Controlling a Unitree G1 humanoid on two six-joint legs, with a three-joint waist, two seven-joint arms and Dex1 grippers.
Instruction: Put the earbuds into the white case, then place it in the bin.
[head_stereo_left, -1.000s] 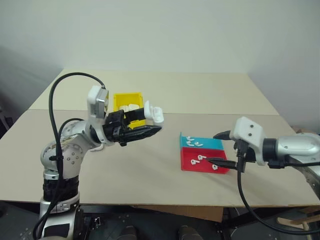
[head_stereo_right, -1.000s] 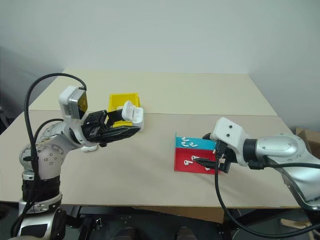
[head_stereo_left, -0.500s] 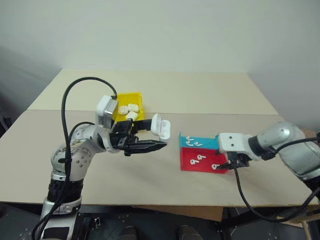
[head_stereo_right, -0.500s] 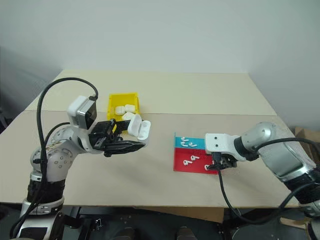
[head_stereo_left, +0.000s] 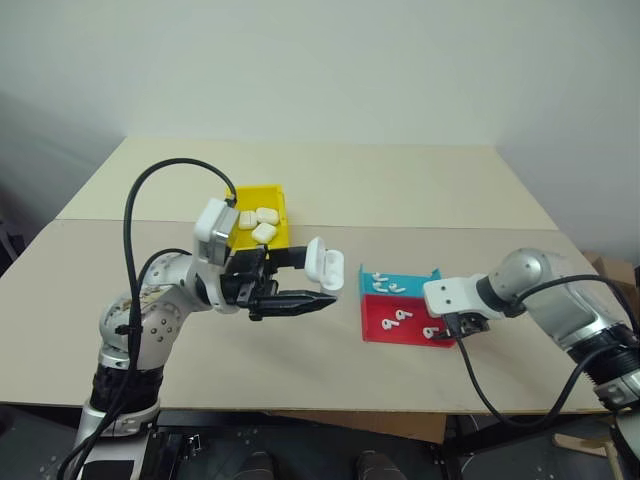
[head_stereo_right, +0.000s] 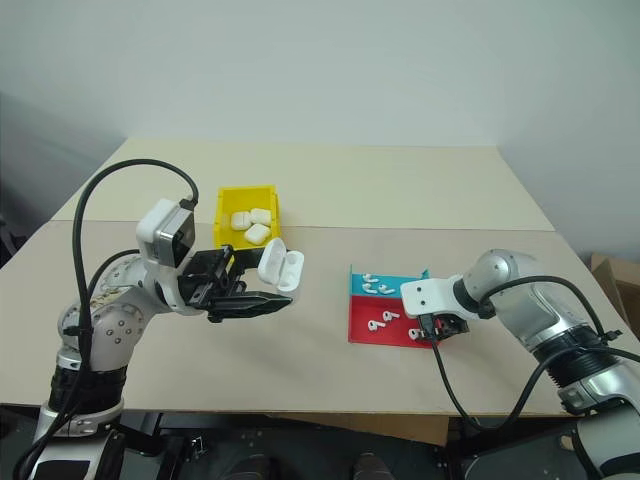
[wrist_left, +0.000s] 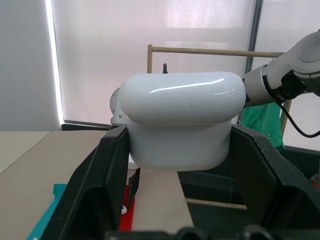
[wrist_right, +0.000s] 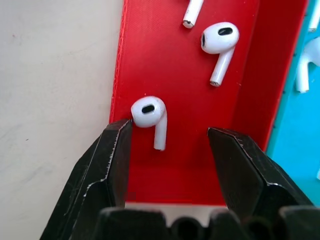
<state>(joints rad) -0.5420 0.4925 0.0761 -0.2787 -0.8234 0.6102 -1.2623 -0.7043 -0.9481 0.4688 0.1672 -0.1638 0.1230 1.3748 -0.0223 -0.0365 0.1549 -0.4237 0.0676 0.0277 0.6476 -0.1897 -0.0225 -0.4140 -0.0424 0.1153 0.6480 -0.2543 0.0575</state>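
Tabletop (head_stereo_left: 400, 190): matte beige board, rectangular, with a seam running across it from left to right; plain pale wall behind.

Yellow bin (head_stereo_left: 262, 227): small glossy plastic rectangle with low walls, near the middle of the tabletop, left of centre. Holds several smooth white pebble-shaped cases.

White case (head_stereo_left: 317, 258): rounded glossy plastic, hinged lid standing open, held in the air above the tabletop just right of the bin, between it and the trays. The left gripper (wrist_left: 180, 165) has its two black fingers pressed against the case's sides, pinching it.

Blue tray (head_stereo_left: 400, 285): flat, teal-blue plastic, right of centre, touching the red tray on the side toward the far edge; tiny white earbuds lie in it.

Red tray (head_stereo_left: 385, 325): flat, bright red plastic with a low rim, toward the near edge, touching the blue tray. Glossy white earbuds (wrist_right: 150, 114) with short stems lie on its floor.

Right gripper (wrist_right: 167, 150): pointed down into the near right corner of the red tray, black fingers spread, one earbud lying between them, its bulb just at one finger's tip.
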